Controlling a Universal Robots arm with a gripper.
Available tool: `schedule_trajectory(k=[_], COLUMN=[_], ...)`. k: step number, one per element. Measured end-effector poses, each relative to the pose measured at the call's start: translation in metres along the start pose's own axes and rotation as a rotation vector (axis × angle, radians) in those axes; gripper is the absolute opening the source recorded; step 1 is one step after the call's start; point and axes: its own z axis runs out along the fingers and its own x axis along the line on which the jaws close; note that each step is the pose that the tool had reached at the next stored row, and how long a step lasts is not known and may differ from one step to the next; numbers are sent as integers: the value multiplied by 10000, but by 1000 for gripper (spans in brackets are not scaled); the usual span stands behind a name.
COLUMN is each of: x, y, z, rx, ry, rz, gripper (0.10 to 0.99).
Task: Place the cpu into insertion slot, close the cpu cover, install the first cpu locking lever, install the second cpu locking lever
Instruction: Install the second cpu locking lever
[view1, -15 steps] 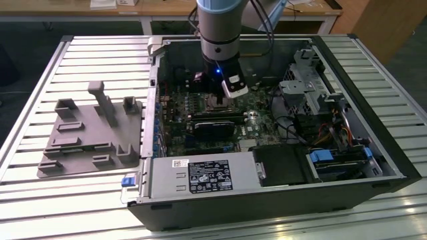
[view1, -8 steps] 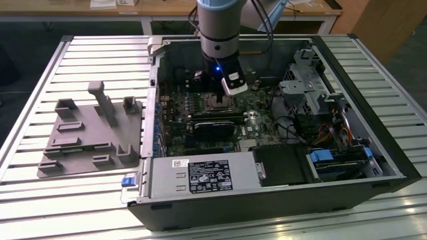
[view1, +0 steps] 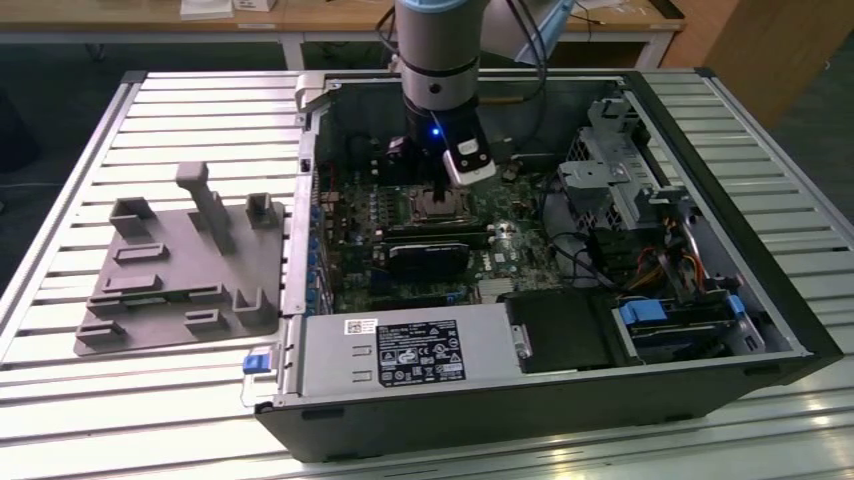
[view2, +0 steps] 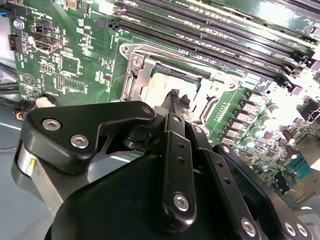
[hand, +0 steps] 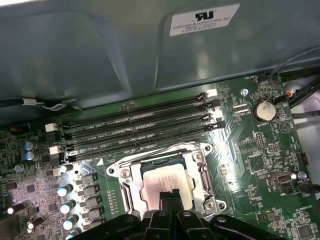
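The gripper (hand: 170, 196) hides the near edge of the cpu (hand: 162, 180).

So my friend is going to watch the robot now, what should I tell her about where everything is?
Gripper: fingers together, holding nothing, tips just over the cpu.
Cpu: lying in the insertion slot on the green board, inside the open computer case.
Cpu cover: looks to be down around the chip.
Done: chip placed.
Left: locking levers; I can't tell whether either is latched.
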Motion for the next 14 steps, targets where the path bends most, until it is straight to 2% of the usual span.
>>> schedule_trajectory(k=[14], x=[0], y=[5], z=[-17], rx=[0], ry=[0], rz=[0], gripper=[106])
